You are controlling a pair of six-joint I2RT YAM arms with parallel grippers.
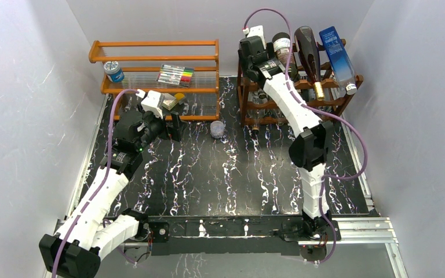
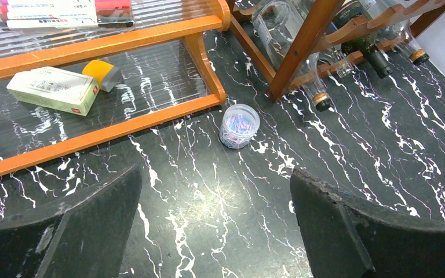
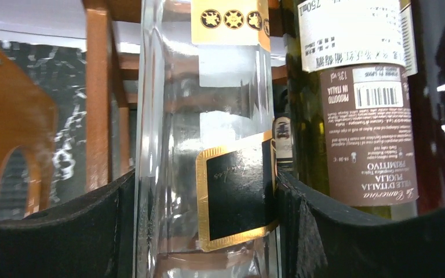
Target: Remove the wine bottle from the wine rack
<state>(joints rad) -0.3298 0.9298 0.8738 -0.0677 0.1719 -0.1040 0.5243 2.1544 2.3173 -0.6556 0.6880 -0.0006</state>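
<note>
The dark reddish-brown wine rack [image 1: 336, 104] stands at the back right with several bottles lying in it. My right gripper [image 1: 254, 55] is at its left end, on top. In the right wrist view it [image 3: 205, 220] is shut on a clear glass bottle [image 3: 208, 116] with a black and gold label, one finger [image 3: 52, 237] on each side. A dark bottle with a brown label [image 3: 365, 116] lies right beside it. My left gripper [image 1: 171, 124] is open and empty above the table [image 2: 217, 220], in front of the orange shelf.
The orange straight-railed shelf [image 1: 153, 58] at the back left holds a marker pack [image 1: 175, 74], a blue-lidded jar [image 1: 114, 71] and a white box [image 2: 52, 90]. A small jar of paper clips [image 1: 217, 128] stands on the table between shelf and rack. White walls enclose the table.
</note>
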